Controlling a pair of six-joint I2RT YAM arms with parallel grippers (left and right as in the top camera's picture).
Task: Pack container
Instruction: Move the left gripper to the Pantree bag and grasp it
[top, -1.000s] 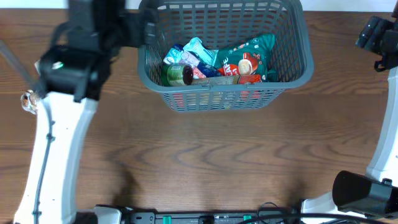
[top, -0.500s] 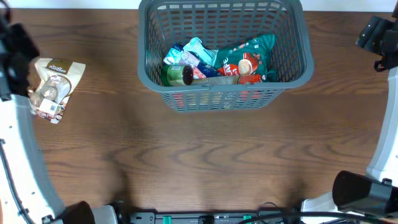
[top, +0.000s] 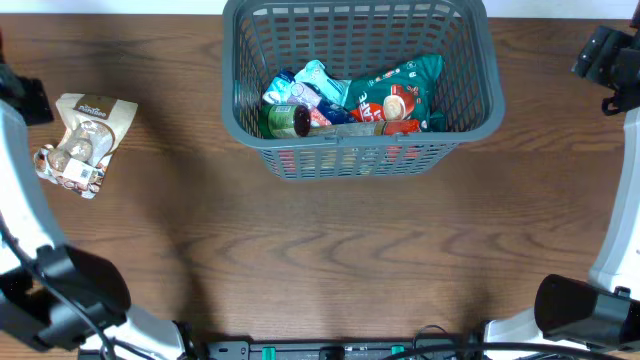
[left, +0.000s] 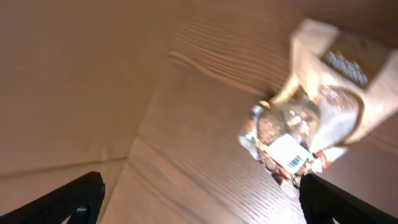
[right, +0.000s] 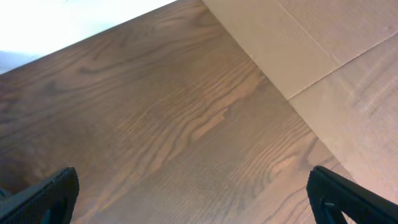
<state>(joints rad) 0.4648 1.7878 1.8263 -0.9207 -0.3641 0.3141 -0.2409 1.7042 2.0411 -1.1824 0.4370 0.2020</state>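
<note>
Wooden table (top: 320, 250) below: my left gripper (left: 199, 205) hovers spread wide over a blurry, probably snack packet (left: 311, 124) upper right; right gripper (right: 199, 199) likewise spread.

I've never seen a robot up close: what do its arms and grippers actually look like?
The left arm and right arm have smooth white curved shells joined by bulky black joints. A thin black cable runs along the left arm's shell. The left gripper and right gripper have plain matte black wedge fingers. I see no markings.
</note>
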